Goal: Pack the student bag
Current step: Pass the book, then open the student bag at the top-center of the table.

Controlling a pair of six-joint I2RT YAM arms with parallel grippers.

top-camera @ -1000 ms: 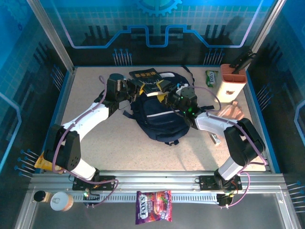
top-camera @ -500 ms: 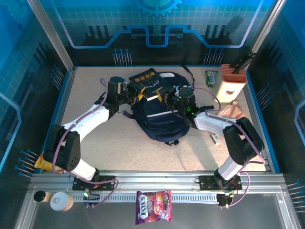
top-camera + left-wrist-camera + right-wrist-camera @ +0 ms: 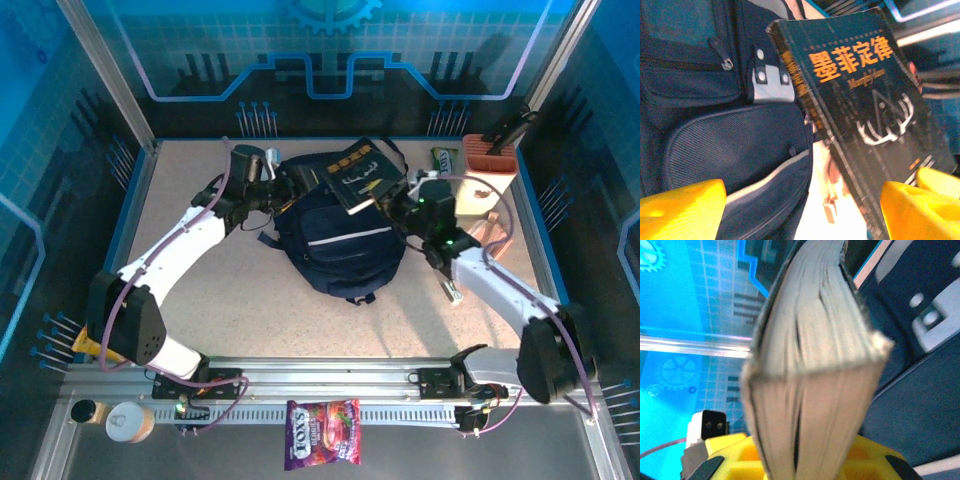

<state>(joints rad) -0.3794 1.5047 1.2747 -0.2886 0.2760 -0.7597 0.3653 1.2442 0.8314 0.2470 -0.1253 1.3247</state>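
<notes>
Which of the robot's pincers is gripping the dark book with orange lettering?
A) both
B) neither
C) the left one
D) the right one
D: the right pincer is shut on the book at its page edge, while the left pincer stands wide open beside the student bag.

The navy student bag (image 3: 345, 240) lies in the middle of the table (image 3: 250, 320); a black book (image 3: 358, 175) with yellow lettering is tilted over its far end; the right gripper (image 3: 396, 203) grips this book at its right corner; the left gripper (image 3: 287, 186) is at the bag's far left edge, just beside the book; a terracotta-topped box (image 3: 487, 172) stands far right; a Fox's candy bag (image 3: 322, 447) lies on the near rail.
</notes>
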